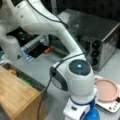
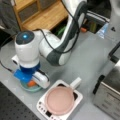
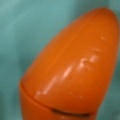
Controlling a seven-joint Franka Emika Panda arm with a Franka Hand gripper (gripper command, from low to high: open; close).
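An orange toy carrot [image 3: 72, 67] fills the wrist view, lying on a teal surface [image 3: 17, 30]. In a front view the carrot [image 2: 31, 83] lies in a shallow teal dish [image 2: 33, 88] near the table's front left corner. My gripper [image 2: 30, 79] hangs straight down right over the carrot, and its blue and white hand hides the fingers. In a front view the blue and white hand [image 1: 93, 115] shows at the bottom, under the arm's wrist; the dish is hidden there.
A pink round pan [image 2: 59, 100] sits on a white cooktop [image 2: 77, 96] just right of the dish, also seen as the pan [image 1: 107, 89]. A metal toaster oven [image 1: 100, 37] stands behind. A wooden shelf [image 1: 17, 92] is at a front view's left.
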